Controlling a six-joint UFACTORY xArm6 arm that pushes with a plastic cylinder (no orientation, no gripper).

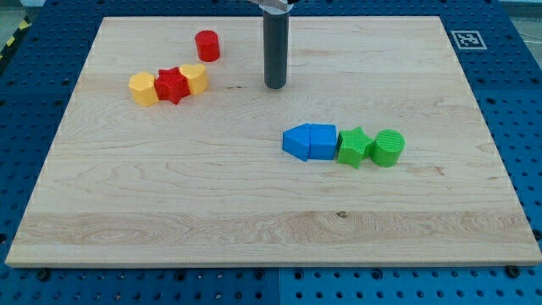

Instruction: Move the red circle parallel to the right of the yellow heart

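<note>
1. The red circle (207,45) stood near the board's (254,212) top edge, the landmark for all that follows.
2. My tip (275,85) rested to the circle's right and a little lower, apart from it; a bare rod, it had nothing to open or close.
3. Below and left of the circle, a yellow heart (196,78), red star (172,85) and yellow hexagon (142,88) touched in a row.
4. Far lower right lay two blue blocks (308,141), a green star (353,146) and a green cylinder (388,147).

No readable text — none
</note>
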